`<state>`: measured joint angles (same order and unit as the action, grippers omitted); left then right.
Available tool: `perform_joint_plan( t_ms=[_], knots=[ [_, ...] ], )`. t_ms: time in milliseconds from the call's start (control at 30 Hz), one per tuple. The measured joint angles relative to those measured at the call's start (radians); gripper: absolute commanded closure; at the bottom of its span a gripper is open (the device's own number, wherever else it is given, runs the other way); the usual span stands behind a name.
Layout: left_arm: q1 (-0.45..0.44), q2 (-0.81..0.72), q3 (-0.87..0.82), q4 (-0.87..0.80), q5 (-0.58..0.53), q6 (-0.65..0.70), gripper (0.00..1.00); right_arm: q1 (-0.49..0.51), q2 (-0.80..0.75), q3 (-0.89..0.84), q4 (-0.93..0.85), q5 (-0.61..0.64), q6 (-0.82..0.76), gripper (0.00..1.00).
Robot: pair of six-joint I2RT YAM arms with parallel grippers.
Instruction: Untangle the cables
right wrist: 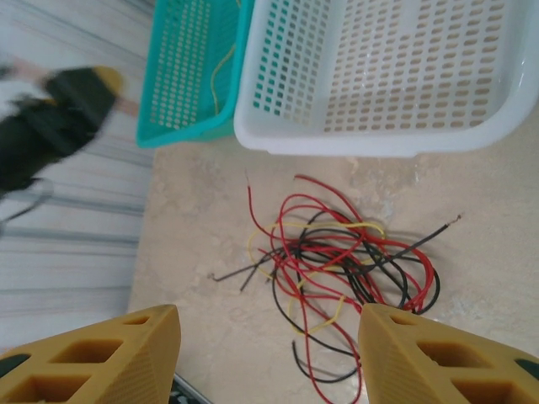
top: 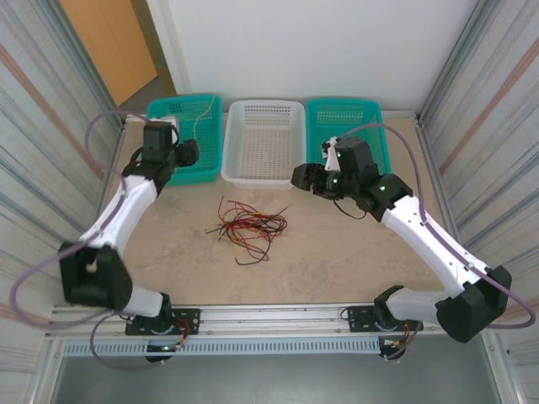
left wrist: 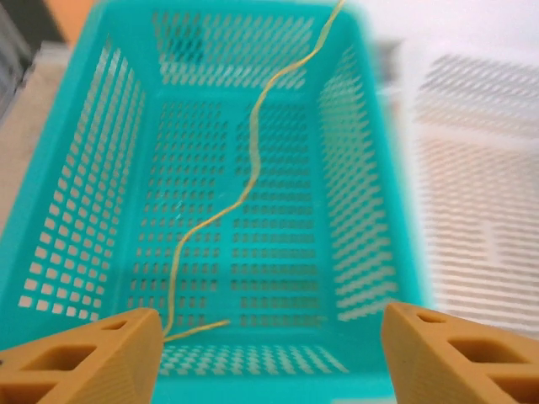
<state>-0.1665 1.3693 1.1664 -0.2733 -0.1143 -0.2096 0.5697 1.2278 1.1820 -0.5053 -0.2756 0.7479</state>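
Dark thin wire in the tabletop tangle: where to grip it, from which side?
Grip the dark thin wire's free end, which sticks out on the right of the red, yellow and black wire tangle, near the white plastic basket. It lies alone on bare table there, so come from above on the right, jaws across it.

Cannot follow the yellow cable (left wrist: 246, 181) past the top edge of the left wrist view. Loses most of each finger of the left gripper (left wrist: 269, 324) below the bottom edge there, tips alone in frame; same cropping for the right gripper (right wrist: 269, 337). Smeared beyond detail: the white basket (left wrist: 476, 160) at the right of the left wrist view, and the left arm (right wrist: 59, 118) in the right wrist view. Cannot separate single strands among the cables (top: 248, 223) from above, too thin. Loses one red strand (right wrist: 341, 383) at the bottom edge beside the right-hand finger.
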Motion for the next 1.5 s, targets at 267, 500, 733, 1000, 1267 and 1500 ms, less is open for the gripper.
perform_joint_plan(
  t_ms=[267, 500, 733, 1000, 1267, 1500],
  knots=[
    [-0.188, -0.394, -0.242, -0.081, 0.2, -0.155, 0.38, 0.25, 0.102, 0.039, -0.135, 0.422, 0.033, 0.09],
    [-0.351, -0.468, -0.554, -0.256, 0.234, -0.315, 0.38, 0.394, 0.275, 0.037, -0.15, 0.683, 0.085, 0.17],
    [-0.35, -0.524, -0.572, -0.265, 0.248, -0.444, 0.46, 0.445, 0.392, 0.037, -0.041, 0.539, 0.087, 0.37],
    [-0.294, -0.439, -0.572, -0.283, 0.217, -0.496, 0.71, 0.468, 0.486, 0.037, -0.009, 0.412, 0.113, 0.59],
    [-0.128, -0.357, -0.576, -0.256, 0.207, -0.533, 0.58, 0.429, 0.492, 0.092, 0.007, 0.339, 0.097, 0.79],
    [-0.075, -0.24, -0.523, -0.192, 0.228, -0.507, 0.6, 0.384, 0.514, 0.112, 0.01, 0.294, 0.079, 0.83]
  ],
)
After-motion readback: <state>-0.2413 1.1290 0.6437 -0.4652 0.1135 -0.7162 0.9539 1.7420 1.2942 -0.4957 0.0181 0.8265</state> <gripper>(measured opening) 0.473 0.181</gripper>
